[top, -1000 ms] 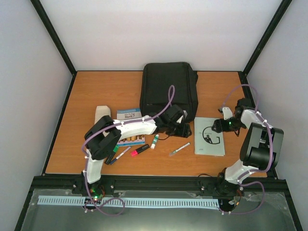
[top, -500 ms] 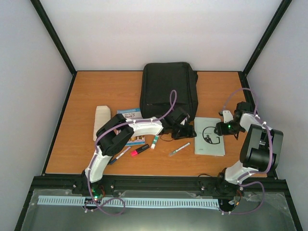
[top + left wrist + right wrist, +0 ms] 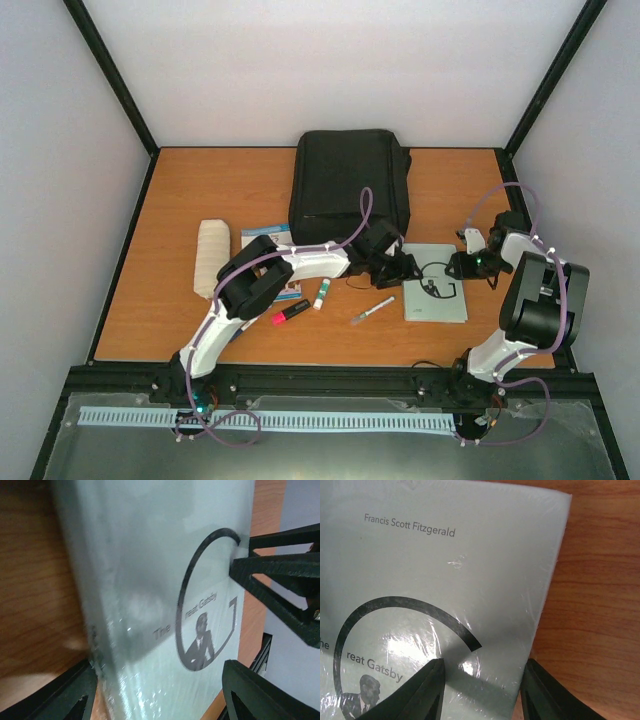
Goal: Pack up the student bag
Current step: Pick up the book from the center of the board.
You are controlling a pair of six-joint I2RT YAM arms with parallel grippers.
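Note:
The student bag (image 3: 350, 185) is a black backpack lying flat at the back middle of the table. A pale grey book, "The Great Gatsby" (image 3: 436, 295), lies right of it in clear wrap. My left gripper (image 3: 402, 266) is open at the book's left edge; in the left wrist view its jaws (image 3: 160, 690) stand wide over the cover (image 3: 150, 580). My right gripper (image 3: 458, 266) is partly closed at the book's right edge. In the right wrist view one of its fingers is over the cover (image 3: 445, 570) and the other over the bare wood, with the book's edge between them.
A blue and white booklet (image 3: 262, 240) lies partly under my left arm. A beige roll (image 3: 210, 258) is to its left. A red highlighter (image 3: 290, 312), a green-capped stick (image 3: 321, 293) and a pen (image 3: 372, 309) lie in front. The black frame rails edge the table.
My left arm has stretched to the right, from the bag's front edge to the book's left edge. My right gripper has barely moved. The left stays open; the right has partly closed.

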